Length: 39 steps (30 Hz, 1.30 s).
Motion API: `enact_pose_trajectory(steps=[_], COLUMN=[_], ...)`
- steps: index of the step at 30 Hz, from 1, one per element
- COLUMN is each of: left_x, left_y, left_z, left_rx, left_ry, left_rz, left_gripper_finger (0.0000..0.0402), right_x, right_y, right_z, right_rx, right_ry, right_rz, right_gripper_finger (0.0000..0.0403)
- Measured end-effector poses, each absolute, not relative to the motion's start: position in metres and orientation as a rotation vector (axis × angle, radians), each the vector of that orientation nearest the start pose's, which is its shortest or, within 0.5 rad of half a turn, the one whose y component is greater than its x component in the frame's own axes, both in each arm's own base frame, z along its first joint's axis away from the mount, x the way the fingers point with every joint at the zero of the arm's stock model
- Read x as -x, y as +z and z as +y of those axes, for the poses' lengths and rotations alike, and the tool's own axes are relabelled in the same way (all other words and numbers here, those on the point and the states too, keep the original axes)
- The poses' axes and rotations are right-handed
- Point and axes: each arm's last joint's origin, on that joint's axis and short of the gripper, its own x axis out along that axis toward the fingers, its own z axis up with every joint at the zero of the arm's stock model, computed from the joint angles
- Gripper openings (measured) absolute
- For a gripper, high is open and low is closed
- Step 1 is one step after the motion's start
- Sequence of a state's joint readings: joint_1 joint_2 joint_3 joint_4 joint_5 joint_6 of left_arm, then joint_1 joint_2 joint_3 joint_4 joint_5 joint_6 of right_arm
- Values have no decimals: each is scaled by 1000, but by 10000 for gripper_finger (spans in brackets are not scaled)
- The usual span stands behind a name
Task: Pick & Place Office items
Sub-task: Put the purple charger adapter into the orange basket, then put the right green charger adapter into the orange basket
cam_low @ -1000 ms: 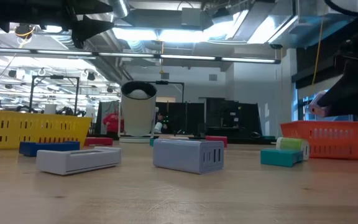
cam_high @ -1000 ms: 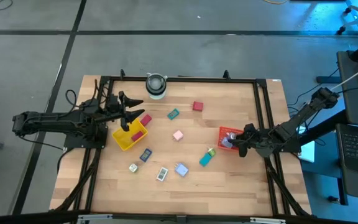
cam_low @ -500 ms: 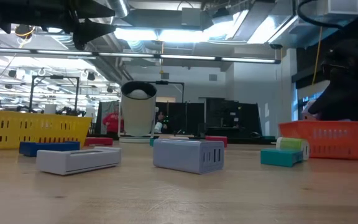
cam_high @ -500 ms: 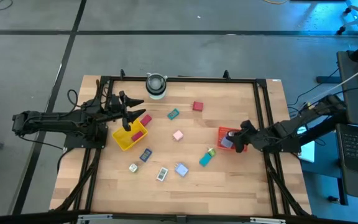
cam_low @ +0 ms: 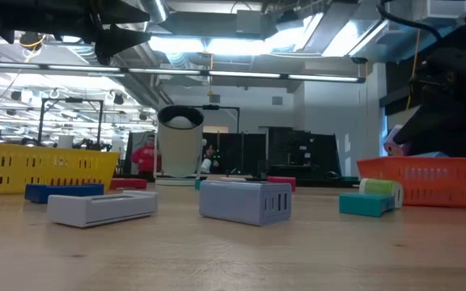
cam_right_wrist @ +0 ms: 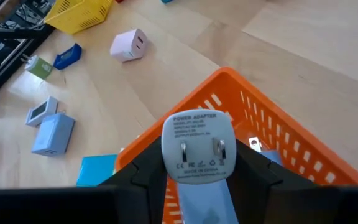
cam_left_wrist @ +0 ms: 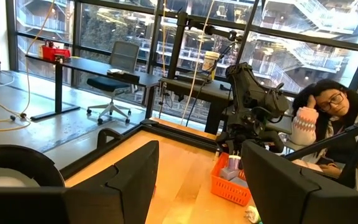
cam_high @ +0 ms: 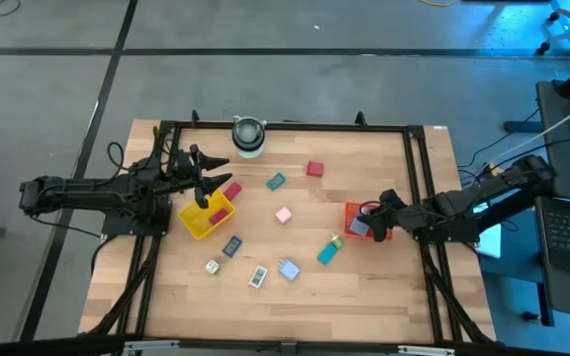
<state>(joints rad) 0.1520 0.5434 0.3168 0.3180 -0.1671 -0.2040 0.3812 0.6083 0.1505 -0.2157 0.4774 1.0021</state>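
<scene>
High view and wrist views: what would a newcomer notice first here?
The right gripper holds a white plug adapter, prongs showing, over the orange tray at the table's right. The left gripper hangs open above the yellow tray on the left, with small items scattered between.

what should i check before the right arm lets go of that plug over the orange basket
1. Grip: right hand shut on the white power adapter: ok.
2. Position: adapter over the red-orange basket, hand above it in the high view: ok.
3. Height above the basket floor: cannot tell.
4. Basket room: something already lies inside; space left: cannot tell.
5. Nearby clutter: teal block sits outside the basket: ok.
6. Left hand over the yellow basket, far away: ok.
</scene>
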Motion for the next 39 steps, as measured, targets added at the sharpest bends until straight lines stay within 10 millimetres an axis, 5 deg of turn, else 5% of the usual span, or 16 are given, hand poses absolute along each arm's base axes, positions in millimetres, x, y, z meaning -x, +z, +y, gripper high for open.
enact_pose_trajectory(steps=[12,22,31,39], left_x=[-140,-140,-140,-140], left_y=[252,252,252,252], left_z=[26,26,26,26], left_rx=[203,204,204,206], left_ry=[309,307,305,307], left_rz=[-124,-123,-123,-123], left_gripper_finger=[226,226,226,226], right_x=[-121,-123,-124,-132], right_y=[144,148,150,202], right_z=[34,36,34,29], right_rx=[-637,-624,-598,-430], right_ry=[-340,-303,-337,-392], right_rz=[489,458,432,546], right_gripper_finger=[157,251,241,226])
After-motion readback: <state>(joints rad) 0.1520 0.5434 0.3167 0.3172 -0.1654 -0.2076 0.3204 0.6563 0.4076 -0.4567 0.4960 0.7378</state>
